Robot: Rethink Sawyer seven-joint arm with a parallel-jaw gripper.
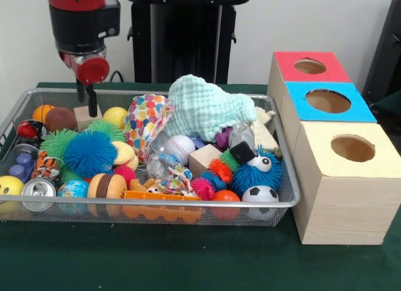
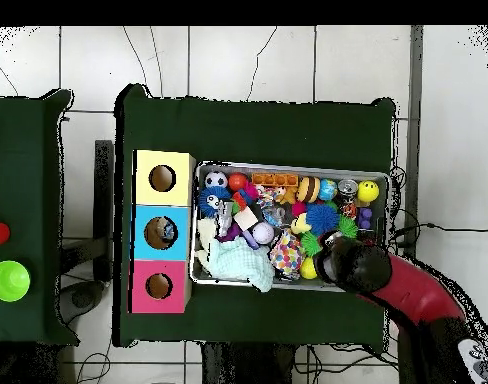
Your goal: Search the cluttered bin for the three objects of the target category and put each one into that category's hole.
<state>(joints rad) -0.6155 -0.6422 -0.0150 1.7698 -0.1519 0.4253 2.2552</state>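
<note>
The wire mesh bin (image 1: 188, 204) is full of toys. It also shows in the overhead view (image 2: 288, 167). One clear wrinkly plastic lump (image 1: 241, 135) lies at the back right by a purple toy. Another lump (image 1: 159, 164) lies mid-bin beside the baseball. I cannot pick out a third. The blue-topped box's hole (image 1: 328, 101) is the middle one of three, also seen from overhead (image 2: 161, 232). My gripper (image 1: 88, 109) hangs over the bin's back left corner, just above a small wooden block (image 1: 84, 118), far from both lumps. In the overhead view the arm's head (image 2: 346, 263) hides it.
A red-topped box (image 1: 310, 66) and a yellow-topped box (image 1: 353, 148) flank the blue one. A mint knitted cloth (image 1: 210, 106) piles high at the bin's back. A silver can (image 1: 39, 192), a blue spiky ball (image 1: 91, 153) and a baseball (image 1: 180, 147) lie in the bin.
</note>
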